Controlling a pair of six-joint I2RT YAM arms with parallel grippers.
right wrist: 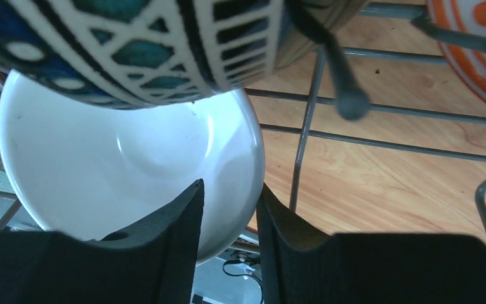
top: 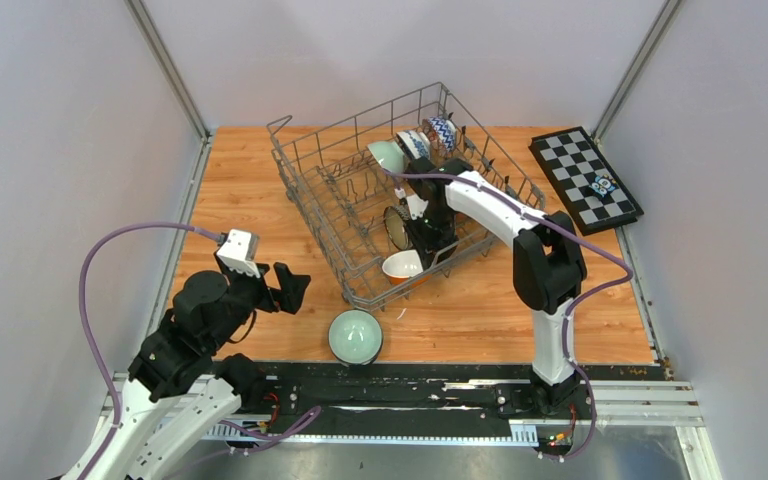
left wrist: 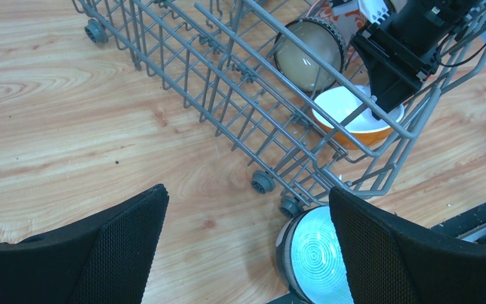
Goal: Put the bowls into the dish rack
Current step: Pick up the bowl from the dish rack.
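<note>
The grey wire dish rack (top: 310,190) lies askew mid-table. In it stand an orange bowl with a white inside (top: 401,266) at the near corner, a dark-rimmed beige bowl (top: 396,226), a pale green bowl (top: 387,155) and blue-white patterned bowls (top: 443,132). My right gripper (right wrist: 231,190) straddles the rim of the orange bowl (right wrist: 114,158). Its right pad lies against the outside and its left pad is inside, apart from the wall. Another pale green bowl (top: 355,336) sits on the table before the rack. My left gripper (left wrist: 247,209) hovers wide open just left of that bowl (left wrist: 313,253).
A black-and-white chequered board (top: 585,178) with a small object on it lies at the far right. A patterned bowl (right wrist: 133,44) stands close beside the right gripper. Rack wheels (left wrist: 262,182) and its wire wall stand just beyond the left fingers.
</note>
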